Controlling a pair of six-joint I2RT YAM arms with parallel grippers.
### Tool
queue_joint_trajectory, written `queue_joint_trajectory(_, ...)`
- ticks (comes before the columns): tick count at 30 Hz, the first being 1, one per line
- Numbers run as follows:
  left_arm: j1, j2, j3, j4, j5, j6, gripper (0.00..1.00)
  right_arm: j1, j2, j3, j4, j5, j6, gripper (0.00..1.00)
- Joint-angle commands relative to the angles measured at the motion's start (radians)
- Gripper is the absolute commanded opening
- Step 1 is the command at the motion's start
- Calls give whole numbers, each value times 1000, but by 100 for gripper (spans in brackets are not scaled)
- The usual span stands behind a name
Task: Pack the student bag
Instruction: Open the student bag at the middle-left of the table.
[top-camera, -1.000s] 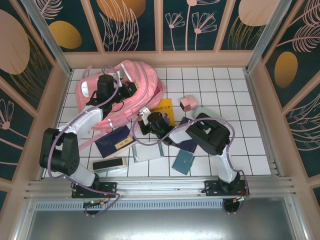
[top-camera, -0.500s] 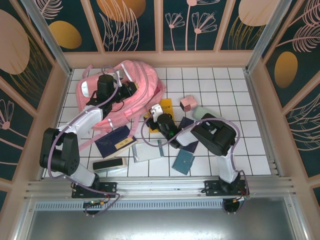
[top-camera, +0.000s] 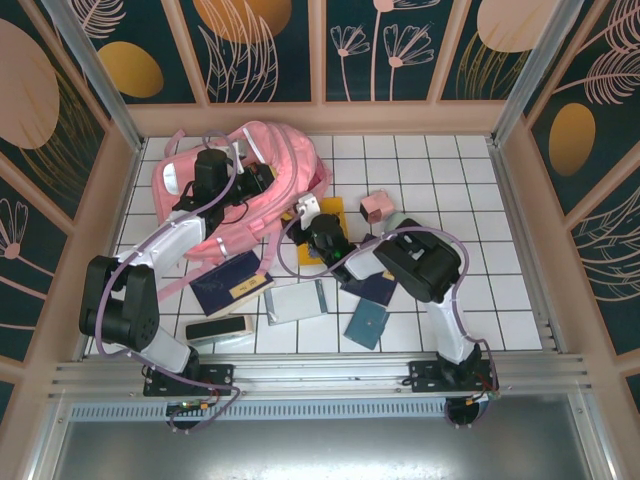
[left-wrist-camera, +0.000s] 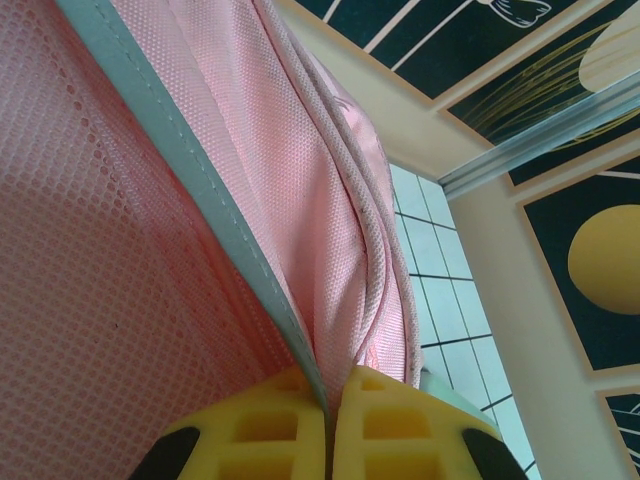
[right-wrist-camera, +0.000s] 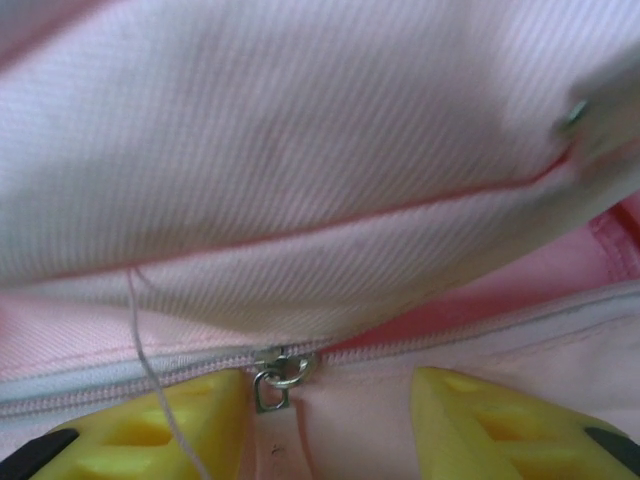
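The large soft pink fabric backpack lies on the white tiled surface under the left claw, whose fingers are pressed together on its pale-green-edged mesh. The right claw is spread against the backpack's zip, with the metal zip pull between its fingers.

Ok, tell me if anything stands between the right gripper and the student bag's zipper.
Nothing visible does. The right gripper is right up against the student bag, jaws apart, with the zipper pull between its fingers. A loose thread crosses one finger.
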Motion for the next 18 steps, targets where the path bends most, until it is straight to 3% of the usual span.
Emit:
queue_joint_trajectory(1,-5,-12,41,99,53,-22,0,2,18,9,-6,-22,16,45)
queue_joint_trajectory(11,-5,-13,26,112,74,-23,0,7,40,68,-84,-47,19,37)
queue_joint_trajectory(18,-5,-21,16,110,69,-19,0,10,44,98,-120,-40,22,13)
